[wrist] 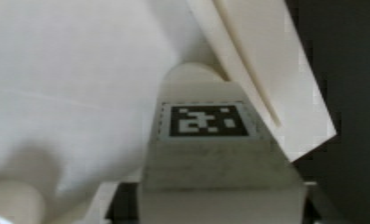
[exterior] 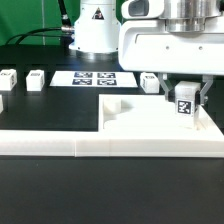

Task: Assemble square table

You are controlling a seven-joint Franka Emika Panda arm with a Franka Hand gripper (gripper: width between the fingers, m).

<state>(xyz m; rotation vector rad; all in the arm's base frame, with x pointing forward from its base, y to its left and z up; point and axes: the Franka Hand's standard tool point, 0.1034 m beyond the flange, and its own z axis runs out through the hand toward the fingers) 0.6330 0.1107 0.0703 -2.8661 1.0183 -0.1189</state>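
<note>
Jaws closed on an upright tagged leg (exterior: 185,104), positioned at the square slab (exterior: 140,116) toward the exterior view's right.

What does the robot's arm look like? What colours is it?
Its end effector has a boxy white body with a silvery round collar above and two short light grey fingers below. The arm's base is rounded, glossy white.

From the slab (exterior: 135,118), exterior view: low wall (exterior: 50,148) bars 6 o'clock, loose legs (exterior: 35,79) lie at 10, marker board (exterior: 95,78) lies flat at 11 — bare table (exterior: 50,108) at 9 gives passage; the gripper (exterior: 186,110), clamped on a leg (exterior: 185,100), fills 3.
</note>
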